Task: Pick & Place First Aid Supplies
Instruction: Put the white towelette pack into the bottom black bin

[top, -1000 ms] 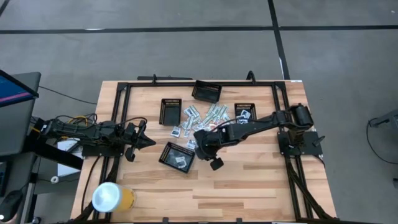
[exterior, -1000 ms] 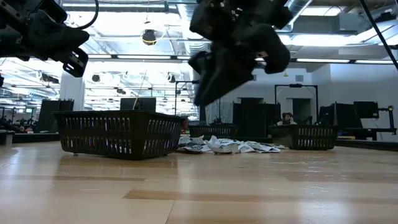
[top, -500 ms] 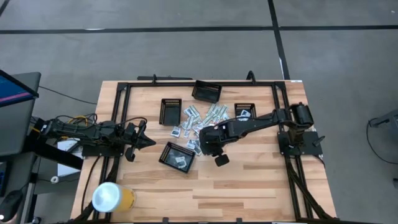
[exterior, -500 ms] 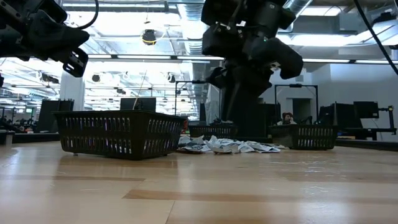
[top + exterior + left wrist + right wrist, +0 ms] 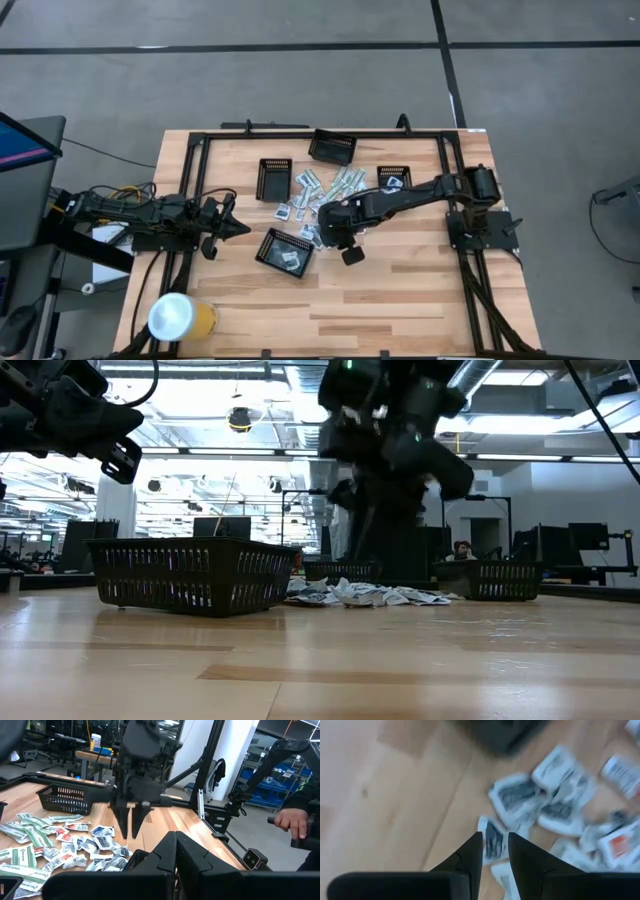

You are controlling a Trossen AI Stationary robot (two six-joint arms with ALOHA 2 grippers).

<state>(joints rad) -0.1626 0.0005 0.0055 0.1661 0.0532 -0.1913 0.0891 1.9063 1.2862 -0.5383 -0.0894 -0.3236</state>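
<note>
right gripper (image 5: 494, 851) – jaws slightly apart over packets (image 5: 517, 800) | left gripper (image 5: 232, 226) – jaws unclear

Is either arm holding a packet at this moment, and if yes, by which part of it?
Nothing is held. The right gripper hangs over the loose packets with its jaws slightly apart and no packet between them. The left gripper waits empty at the table's left side.

The first aid supplies (image 5: 322, 195) lie heaped mid-table among four mesh trays (image 5: 284, 251), the right gripper (image 5: 330, 226) above the heap's near edge and the left gripper (image 5: 232, 226) well apart at the table's left
</note>
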